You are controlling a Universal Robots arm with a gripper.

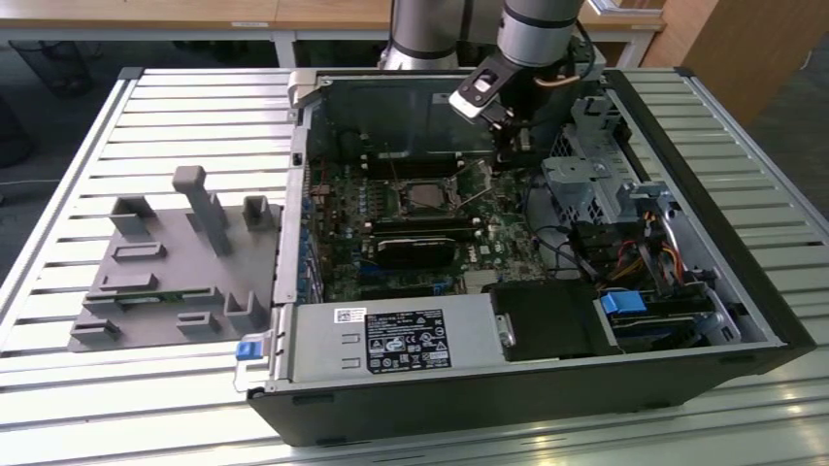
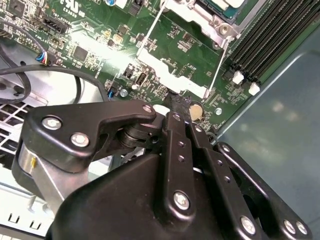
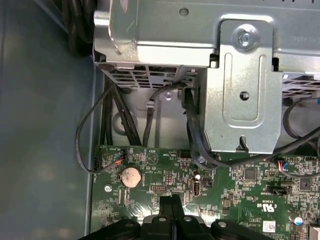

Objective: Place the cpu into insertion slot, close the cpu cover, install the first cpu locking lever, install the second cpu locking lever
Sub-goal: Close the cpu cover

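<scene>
Deep inside the open case, the claw, fingers pressed together, touches the free edge of the open cpu cover. The cpu seems seated in its socket. If the claw slips off that thin lip, it could gouge the motherboard.

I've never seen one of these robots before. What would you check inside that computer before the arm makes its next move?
1. Cpu lying flat in the socket: cannot tell.
2. Cpu cover down over the socket: not ok, it looks raised.
3. Locking levers hooked down: not ok, both thin rods look unlatched.
4. Gripper fingers together: ok. In the second wrist view the tips sit at the cover's edge, but whether they pinch it cannot be told.
5. Black cables away from the fingertips: ok, they are apart in the first wrist view.
</scene>
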